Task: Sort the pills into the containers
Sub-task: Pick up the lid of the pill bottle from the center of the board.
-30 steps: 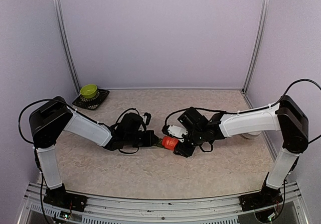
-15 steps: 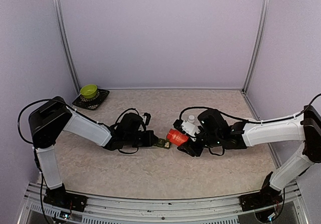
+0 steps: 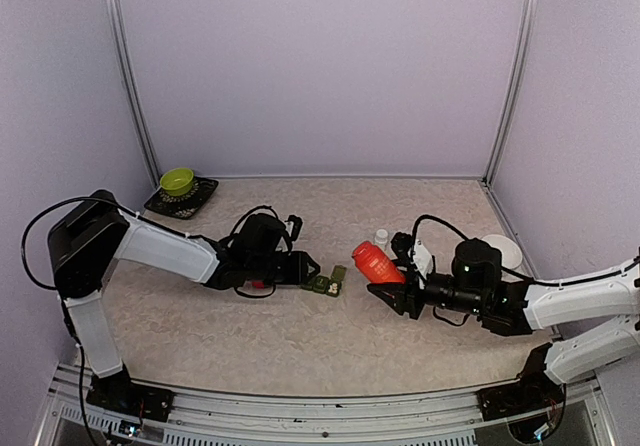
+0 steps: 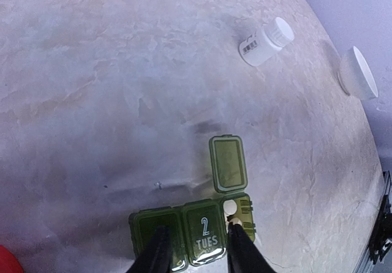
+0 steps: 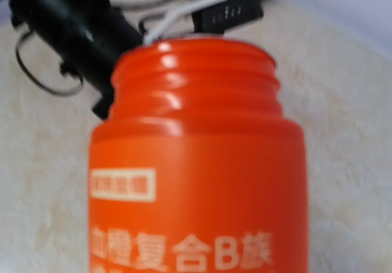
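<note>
Two pills point(image 4: 230, 207) sit in the containers' point(image 4: 205, 239) open end compartment.
Left gripper point(image 4: 198, 227) narrowly parted over them; right gripper point(image 3: 397, 288) clasps red bottle point(image 3: 372, 263).

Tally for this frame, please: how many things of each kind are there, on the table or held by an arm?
bottles: 2 (red bottle, small white bottle)
green pill organizer strip: 1
green bowl: 1
dark tray: 1
white dish: 1
red bottle cap: 1
Total: 7
</note>
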`<state>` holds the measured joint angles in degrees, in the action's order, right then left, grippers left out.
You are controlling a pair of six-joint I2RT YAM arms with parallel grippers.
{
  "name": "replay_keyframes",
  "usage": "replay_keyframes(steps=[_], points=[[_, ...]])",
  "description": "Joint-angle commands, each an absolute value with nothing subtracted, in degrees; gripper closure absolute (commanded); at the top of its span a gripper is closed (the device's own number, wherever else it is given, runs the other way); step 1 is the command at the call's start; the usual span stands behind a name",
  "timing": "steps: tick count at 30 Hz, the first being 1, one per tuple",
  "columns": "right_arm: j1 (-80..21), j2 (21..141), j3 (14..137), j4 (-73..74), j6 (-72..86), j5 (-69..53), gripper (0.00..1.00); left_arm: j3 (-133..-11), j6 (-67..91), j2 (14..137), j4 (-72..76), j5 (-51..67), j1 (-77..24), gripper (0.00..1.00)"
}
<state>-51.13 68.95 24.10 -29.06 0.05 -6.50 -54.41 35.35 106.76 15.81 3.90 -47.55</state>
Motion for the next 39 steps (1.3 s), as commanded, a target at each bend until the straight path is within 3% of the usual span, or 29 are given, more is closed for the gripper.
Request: replay_keyframes(steps=[1,12,23,39], points=[[-50.65,65.33,19.72,-43.42,3.32,-6.57,1.00,-57.87,33.31,102.68,11.93,3.09,-47.64,0.62],[-50.66,58.77,16.18,-47.34,3.52,-7.00,1.00,-57.47,31.85,91.11,1.00,-6.10,-47.22,0.02],[-50.71,55.33,9.27,-61.99,1.32,-10.44,1.00,-49.08,33.40,87.14,-2.81,-13.64,-46.54,0.01],[-50.71,52.58,9.76,-60.32,-0.09,-13.67,1.00,-44.93,34.94,91.90,0.15,-14.62,-43.50,0.01]])
